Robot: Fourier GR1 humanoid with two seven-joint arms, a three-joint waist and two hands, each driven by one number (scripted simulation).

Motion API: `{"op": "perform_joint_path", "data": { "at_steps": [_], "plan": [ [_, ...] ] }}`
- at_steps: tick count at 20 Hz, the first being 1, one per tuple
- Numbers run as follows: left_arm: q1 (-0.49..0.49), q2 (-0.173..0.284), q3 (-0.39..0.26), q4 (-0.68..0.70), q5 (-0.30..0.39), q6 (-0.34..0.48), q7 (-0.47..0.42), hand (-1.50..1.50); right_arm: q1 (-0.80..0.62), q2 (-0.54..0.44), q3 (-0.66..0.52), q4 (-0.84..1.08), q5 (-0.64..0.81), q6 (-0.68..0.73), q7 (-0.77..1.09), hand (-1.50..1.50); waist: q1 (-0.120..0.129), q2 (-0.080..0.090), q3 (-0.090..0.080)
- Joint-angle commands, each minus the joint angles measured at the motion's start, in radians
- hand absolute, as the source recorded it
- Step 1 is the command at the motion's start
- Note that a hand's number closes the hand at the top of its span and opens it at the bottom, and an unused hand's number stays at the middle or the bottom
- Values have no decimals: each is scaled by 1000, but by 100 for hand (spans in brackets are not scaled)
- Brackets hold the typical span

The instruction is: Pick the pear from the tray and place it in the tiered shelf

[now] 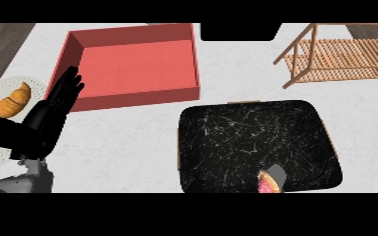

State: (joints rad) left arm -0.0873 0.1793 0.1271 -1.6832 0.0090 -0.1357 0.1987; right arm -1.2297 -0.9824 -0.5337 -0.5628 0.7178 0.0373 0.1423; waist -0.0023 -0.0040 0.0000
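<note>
Pear (pixel 266 184): only a pink-yellow sliver showed at the lower edge of one black marbled tray (pixel 244 140), partly under a grey piece; couldn't tell its long axis. Left hand (pixel 52 112) rested at the left, fingers straight and relaxed, holding nothing, tips by one red tray (pixel 198 55). One tiered shelf (pixel 332 55) sat top right. One plate (pixel 6 87) with one croissant (pixel 16 101) was on the table (pixel 125 145).

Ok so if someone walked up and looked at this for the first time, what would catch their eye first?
Probably the big black speckled slab filling the lower middle, with something pinkish-orange peeking out at its bottom edge. Next, the red tray at upper left, showing nothing inside it, and the wooden tiered shelf at upper right. At far left, the left hand rests open beside a croissant on a white plate.
</note>
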Motion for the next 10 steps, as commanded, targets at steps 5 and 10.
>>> {"op": "perform_joint_path", "data": {
  "at_steps": [5,10],
  "plan": [
    [22,-4,1,-16,-9,7,-7,0,60,-228,-252,111,-202,156,82,-150,-15,1,2],
    [41,-34,-36,-44,-34,24,-3,0,181,-360,-364,227,-292,281,-5,-150,-6,6,3]
  ]
}}
